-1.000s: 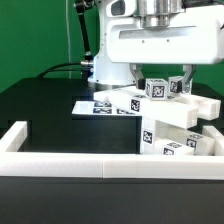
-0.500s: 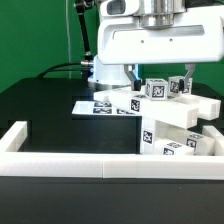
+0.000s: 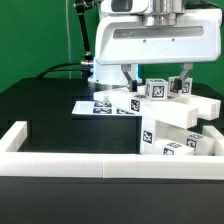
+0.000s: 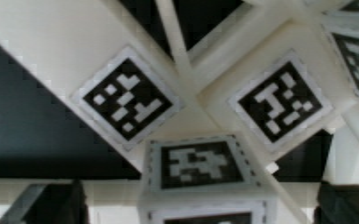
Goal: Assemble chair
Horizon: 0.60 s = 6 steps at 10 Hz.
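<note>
Gripper (image 3: 161, 80) hangs directly above the chair parts (image 3: 170, 125), its two dark fingers spread wide, one on each side of a small tagged white block (image 3: 158, 89) that forms the top of the pile. The fingers (image 3: 186, 78) stand apart from that block; whether either pad touches it cannot be told. Nothing is seen clamped.

Chair parts lie in a heap on the black table (image 3: 40, 110): white slabs and bars stacked at angles, several faces bearing black-and-white square tags. One long bar (image 3: 190, 110) juts out of the heap toward the exterior view's right. The heap sits just behind the white border rail (image 3: 70, 165), close to the rail's right-hand stretch in the exterior view.

Marker board (image 3: 95, 104) lies flat on the table, touching or just beside the heap on the side toward the robot base (image 3: 105, 70).

Wrist view shows three tagged white faces (image 4: 197, 165) meeting closely below the camera; the finger blades are not clearly distinguishable there.
</note>
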Tool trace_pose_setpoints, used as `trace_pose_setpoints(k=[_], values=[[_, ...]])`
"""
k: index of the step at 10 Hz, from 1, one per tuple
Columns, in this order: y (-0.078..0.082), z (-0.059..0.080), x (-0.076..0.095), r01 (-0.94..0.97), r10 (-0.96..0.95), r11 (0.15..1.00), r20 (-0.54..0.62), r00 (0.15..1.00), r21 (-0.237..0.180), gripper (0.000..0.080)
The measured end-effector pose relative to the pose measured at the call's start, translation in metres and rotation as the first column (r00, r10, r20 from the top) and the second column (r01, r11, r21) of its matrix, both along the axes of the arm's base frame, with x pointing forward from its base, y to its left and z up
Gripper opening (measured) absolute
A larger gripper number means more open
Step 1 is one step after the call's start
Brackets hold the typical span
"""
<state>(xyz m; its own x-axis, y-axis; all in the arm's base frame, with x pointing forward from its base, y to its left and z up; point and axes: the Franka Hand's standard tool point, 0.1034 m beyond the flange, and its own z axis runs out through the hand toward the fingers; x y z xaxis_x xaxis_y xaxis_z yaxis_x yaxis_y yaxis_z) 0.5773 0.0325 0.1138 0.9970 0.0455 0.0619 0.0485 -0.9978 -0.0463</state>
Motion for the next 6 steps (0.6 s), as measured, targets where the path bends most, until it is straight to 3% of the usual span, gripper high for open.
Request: trace_pose_setpoints(k=[2, 6], values=[[0.0, -0.0001, -0.0001, 0.0, 0.0, 1.0, 0.0, 1.0, 0.0, 0.0287], [0.0, -0.0001, -0.0001, 0.027, -0.027, 1.0, -0.002, 1.0, 0.002, 0.0285]])
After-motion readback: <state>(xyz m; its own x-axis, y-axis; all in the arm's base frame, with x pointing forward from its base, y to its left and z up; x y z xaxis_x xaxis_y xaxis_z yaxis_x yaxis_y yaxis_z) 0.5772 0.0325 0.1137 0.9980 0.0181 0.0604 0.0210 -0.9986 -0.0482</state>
